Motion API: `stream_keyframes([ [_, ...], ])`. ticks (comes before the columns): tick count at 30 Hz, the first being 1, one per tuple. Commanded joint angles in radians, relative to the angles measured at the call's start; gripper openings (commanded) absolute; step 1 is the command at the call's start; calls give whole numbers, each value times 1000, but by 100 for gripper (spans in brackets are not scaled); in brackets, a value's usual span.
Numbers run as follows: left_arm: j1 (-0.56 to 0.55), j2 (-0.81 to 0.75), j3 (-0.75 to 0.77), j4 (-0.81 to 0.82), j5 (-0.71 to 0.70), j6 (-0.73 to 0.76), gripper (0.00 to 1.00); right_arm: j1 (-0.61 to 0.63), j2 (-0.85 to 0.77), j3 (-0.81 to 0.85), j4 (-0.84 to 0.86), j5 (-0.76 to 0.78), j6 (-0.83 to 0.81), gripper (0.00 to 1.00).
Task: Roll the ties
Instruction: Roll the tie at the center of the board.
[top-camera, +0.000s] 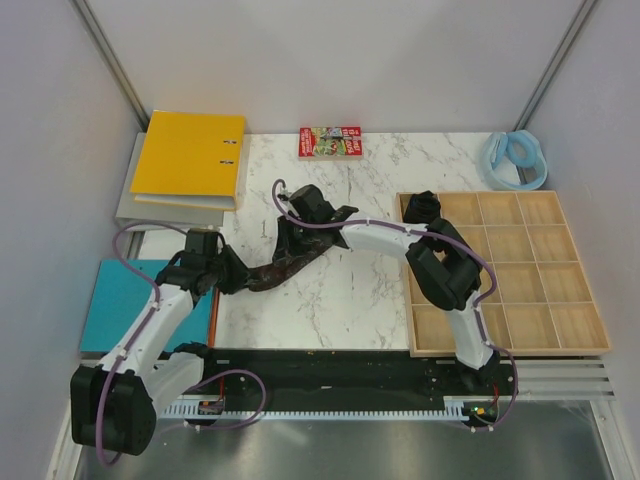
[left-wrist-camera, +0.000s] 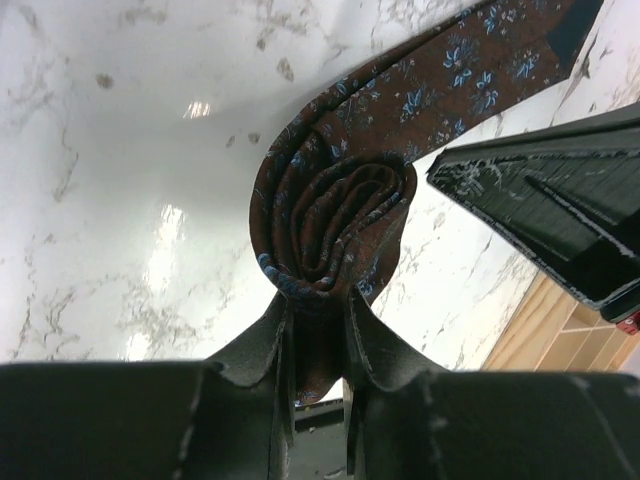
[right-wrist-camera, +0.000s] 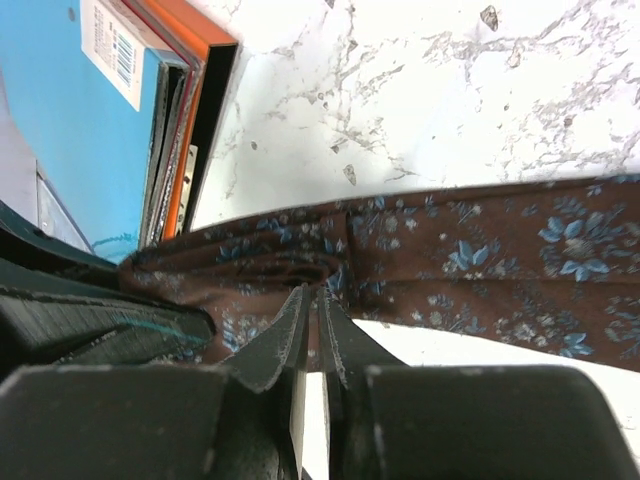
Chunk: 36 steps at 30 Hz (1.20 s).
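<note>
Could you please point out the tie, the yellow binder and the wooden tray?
tie (left-wrist-camera: 335, 225), left wrist view, centre of its rolled coil.
yellow binder (top-camera: 190, 155), top external view, middle of its cover.
wooden tray (top-camera: 545, 285), top external view, floor of a bare compartment.

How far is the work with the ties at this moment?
Done, it seems: one dark coil sits in a corner compartment of the wooden tray. In hand: the tie on the table has a small roll started at one end; the left gripper pinches that roll and the right gripper is shut and empty beside it. Left: a long stretch lies unrolled.
</note>
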Motion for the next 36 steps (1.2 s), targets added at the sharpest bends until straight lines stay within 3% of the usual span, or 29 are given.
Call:
stream_keyframes([
  [1, -1, -43, 21, -86, 42, -15, 15, 34, -54, 12, -6, 27, 22, 15],
  [17, -3, -112, 35, -178, -4, -33, 17, 115, -25, -40, 19, 88, 47, 14],
  [26, -1, -80, 37, -189, -33, -43, 18, 103, -168, -105, 31, 191, 50, 15],
  [36, -1, -67, 40, -187, -55, -43, 18, 127, -133, -148, 103, 104, 85, 14],
])
